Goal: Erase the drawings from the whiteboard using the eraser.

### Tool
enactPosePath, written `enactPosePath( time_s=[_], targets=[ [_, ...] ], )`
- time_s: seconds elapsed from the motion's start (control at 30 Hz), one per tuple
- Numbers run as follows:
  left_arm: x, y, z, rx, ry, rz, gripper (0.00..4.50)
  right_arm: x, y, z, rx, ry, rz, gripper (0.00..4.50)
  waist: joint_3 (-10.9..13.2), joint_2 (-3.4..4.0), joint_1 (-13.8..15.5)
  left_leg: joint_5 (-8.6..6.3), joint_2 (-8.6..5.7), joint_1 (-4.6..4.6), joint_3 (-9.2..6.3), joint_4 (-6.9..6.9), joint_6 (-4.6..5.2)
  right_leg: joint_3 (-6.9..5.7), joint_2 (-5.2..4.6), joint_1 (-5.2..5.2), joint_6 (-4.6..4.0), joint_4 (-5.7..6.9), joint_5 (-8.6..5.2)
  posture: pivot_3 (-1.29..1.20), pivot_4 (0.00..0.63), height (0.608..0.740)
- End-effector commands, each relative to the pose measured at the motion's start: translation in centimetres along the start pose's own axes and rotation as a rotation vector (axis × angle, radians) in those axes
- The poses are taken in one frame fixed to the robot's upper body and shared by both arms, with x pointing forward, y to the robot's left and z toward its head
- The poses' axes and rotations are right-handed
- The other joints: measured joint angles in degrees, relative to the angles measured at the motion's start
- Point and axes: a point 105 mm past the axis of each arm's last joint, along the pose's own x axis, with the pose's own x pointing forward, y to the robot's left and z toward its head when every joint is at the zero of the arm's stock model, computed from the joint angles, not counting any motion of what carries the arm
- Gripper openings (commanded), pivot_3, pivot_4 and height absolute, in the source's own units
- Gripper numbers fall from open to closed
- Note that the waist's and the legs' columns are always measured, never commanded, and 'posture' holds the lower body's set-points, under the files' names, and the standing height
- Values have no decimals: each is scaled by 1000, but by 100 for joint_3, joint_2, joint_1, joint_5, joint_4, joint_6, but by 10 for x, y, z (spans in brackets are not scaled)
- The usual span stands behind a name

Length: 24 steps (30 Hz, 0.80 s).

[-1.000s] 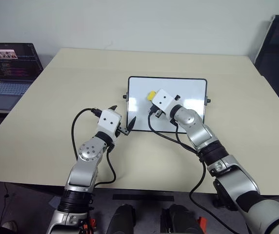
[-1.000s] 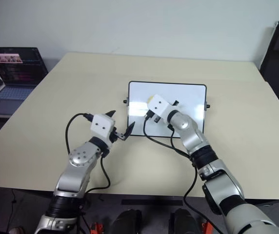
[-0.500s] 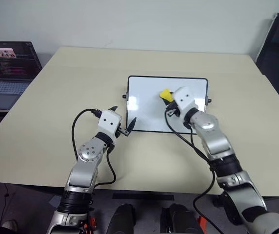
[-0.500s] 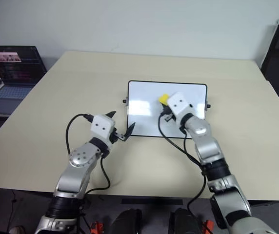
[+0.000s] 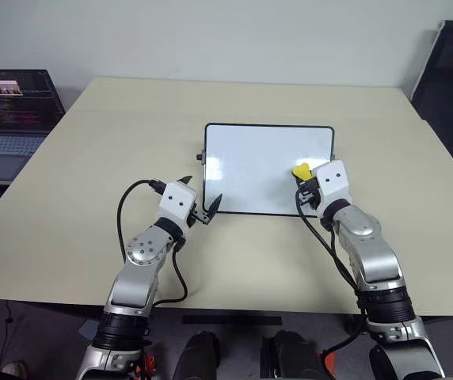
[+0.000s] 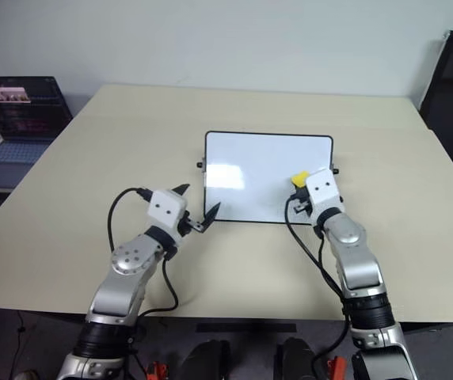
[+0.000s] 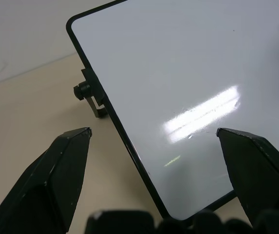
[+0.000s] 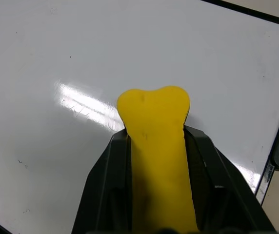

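Observation:
The whiteboard [image 5: 250, 158] lies flat in the middle of the table, glossy white with a thin black frame. No drawings show on the board; the surface I see is plain white. My right gripper [image 5: 304, 179] is shut on the yellow eraser [image 5: 301, 170], which sits over the board's near right part, close to the right edge. In the right wrist view the eraser [image 8: 154, 112] sticks out between the black fingers [image 8: 108, 165] above the board. My left gripper [image 5: 201, 190] stands open at the board's near left corner, one finger over the board [image 7: 188, 73] and one over the table.
An open laptop [image 5: 9, 111] stands at the table's far left corner. A dark flat panel is beyond the table's far right. The beige table [image 5: 92, 182] stretches wide around the board, with its front edge close to my arms.
My right gripper has carried the eraser across the board from its left-middle part to the near right side. The left gripper has stayed put.

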Motion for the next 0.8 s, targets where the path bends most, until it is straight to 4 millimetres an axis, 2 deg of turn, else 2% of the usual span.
enactPosePath(
  time_s=[0.03, 0.2, 0.43, 0.6, 0.63, 0.8],
  targets=[
    [5, -1, 16, 6, -64, -14, 4500, -2, -8, 20, -31, -61, -31, 1138, 0, 0, 2, 0, 0, 0, 0, 0, 0, 0, 0, 0, 0, 0, 0, 0, 150, 740],
    [10, -8, 19, 2, -78, -53, 4500, -8, -20, 19, -50, -54, -76, 1138, 0, 0, 4, 0, 1, 0, -2, 0, 0, -2, 1, 0, 0, 1, 0, 0, 150, 740],
    [30, -59, 49, -59, -204, -298, 4500, -39, -64, 17, -137, -3, -249, 1138, 1, -3, 70, 0, -6, -8, -5, 3, 0, -6, -1, 0, 2, -2, -1, 0, 150, 740],
    [34, -83, 52, -43, -217, -444, 4500, -61, -91, 4, -169, 96, -338, 1138, 1, -2, 11, 0, -4, -5, -2, 1, 0, -2, 2, 0, 2, -1, -1, 0, 150, 740],
    [34, -90, 54, -44, -223, -493, 4500, -66, -96, -4, -146, 150, -353, 1138, 1, -2, -2, 0, -2, -4, -1, 1, 0, -1, 3, 0, 2, 0, -1, 0, 150, 740],
    [29, -111, 57, -36, -244, -658, 4500, -76, -105, -24, -91, 290, -372, 1138, 2, -2, -8, 1, -1, 0, 1, 2, 1, 1, 7, 0, 2, 2, -2, 0, 150, 740]
  ],
)
